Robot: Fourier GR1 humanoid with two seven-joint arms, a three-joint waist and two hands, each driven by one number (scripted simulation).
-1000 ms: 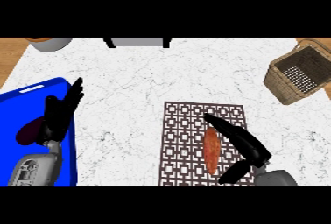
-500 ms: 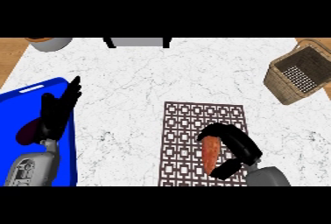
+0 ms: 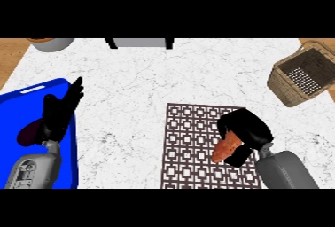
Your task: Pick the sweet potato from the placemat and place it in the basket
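White marble counter (image 3: 150,75) with wooden floor (image 3: 9,55) at its far corners.

I see surface (image 3: 163,75): white marble, thin grey veining. Placemat (image 3: 189,146) near its front edge: dark brown, white square fret lattice. Sweet potato (image 3: 226,150): orange-red. Basket (image 3: 288,88) at back right corner: tan wicker, pale mesh floor. Tray (image 3: 36,95) along left edge: bright blue, dark purple thing on it. Both hands, left (image 3: 59,113) and right (image 3: 245,128): black; forearms grey.
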